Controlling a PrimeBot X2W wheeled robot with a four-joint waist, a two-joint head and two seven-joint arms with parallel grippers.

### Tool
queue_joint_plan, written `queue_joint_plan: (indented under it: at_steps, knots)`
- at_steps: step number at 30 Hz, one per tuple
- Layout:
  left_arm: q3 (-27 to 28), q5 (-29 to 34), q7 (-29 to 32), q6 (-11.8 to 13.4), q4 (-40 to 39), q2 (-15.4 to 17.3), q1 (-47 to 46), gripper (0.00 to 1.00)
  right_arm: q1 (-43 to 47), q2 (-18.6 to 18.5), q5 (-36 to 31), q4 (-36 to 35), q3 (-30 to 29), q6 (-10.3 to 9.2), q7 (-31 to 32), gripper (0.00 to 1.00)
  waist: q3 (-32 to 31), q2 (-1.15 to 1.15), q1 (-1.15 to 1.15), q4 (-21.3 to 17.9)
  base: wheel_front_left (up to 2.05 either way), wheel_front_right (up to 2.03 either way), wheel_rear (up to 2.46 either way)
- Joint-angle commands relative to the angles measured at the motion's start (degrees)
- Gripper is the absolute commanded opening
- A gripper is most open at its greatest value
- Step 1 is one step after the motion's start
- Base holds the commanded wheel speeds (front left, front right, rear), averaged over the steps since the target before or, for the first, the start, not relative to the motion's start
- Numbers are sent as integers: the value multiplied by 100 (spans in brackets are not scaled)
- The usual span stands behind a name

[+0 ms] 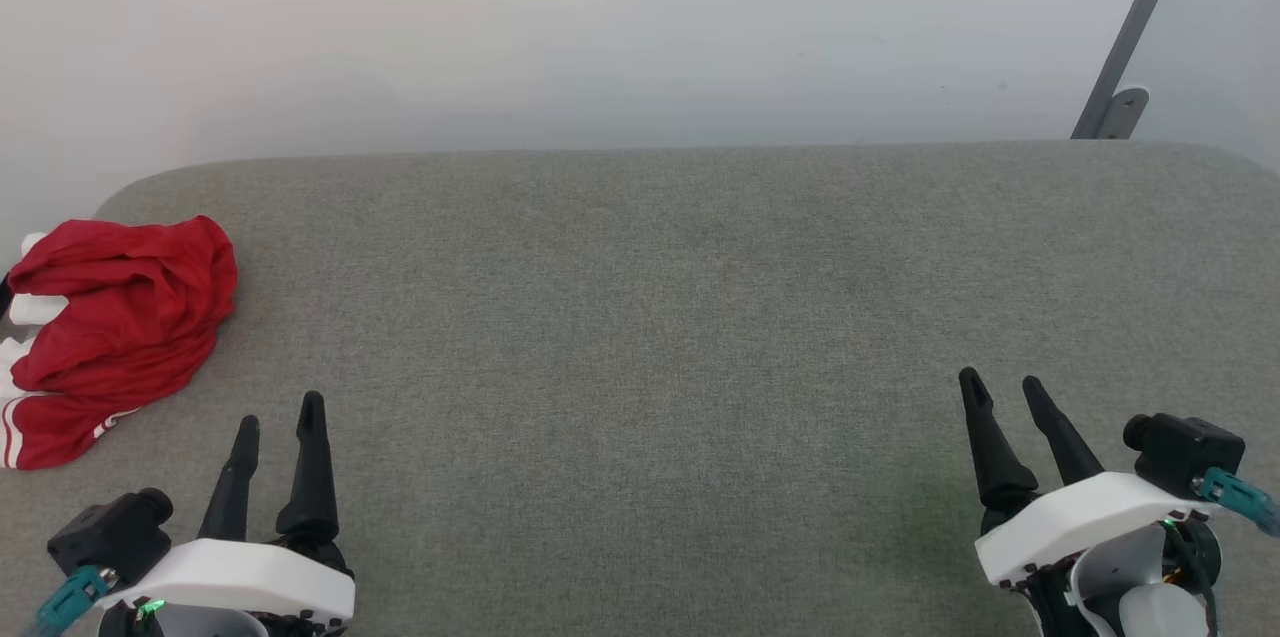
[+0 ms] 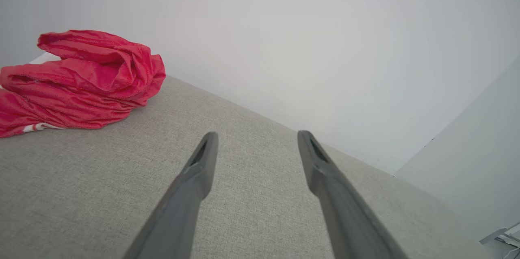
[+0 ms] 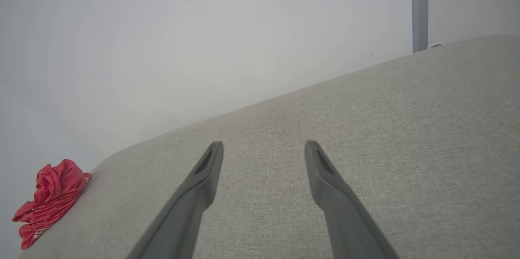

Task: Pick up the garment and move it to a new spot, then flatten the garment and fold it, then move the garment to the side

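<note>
The garment (image 1: 120,327) looks light, soft and limp, a thin jersey cloth that would sag and slip from a shallow pinch. I judge the best hold to be a raised fold on top of the heap, on the side nearest the left end effector (image 1: 280,412). It lies crumpled at the left edge of the grey fabric-covered table (image 1: 700,317), near that end effector and well apart from the right end effector (image 1: 999,379). Both stand wide and empty. The cloth is red, with white fabric and red-and-white striped trim showing along its left and lower edges.
</note>
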Motion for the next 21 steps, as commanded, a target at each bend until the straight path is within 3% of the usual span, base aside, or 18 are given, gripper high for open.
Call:
queue_joint_plan:
  at_steps: [1,21]
  knots:
    - [4,124,-47,-33,-70,30,8,100,-70,-14,-127,-75,23,8,-67,100,-2,0,0,0,0,0,0]
    - [-23,1096,-304,-166,-191,65,160,100,-95,-2,-1153,-115,69,6,-253,100,-14,0,0,-16,0,0,0]
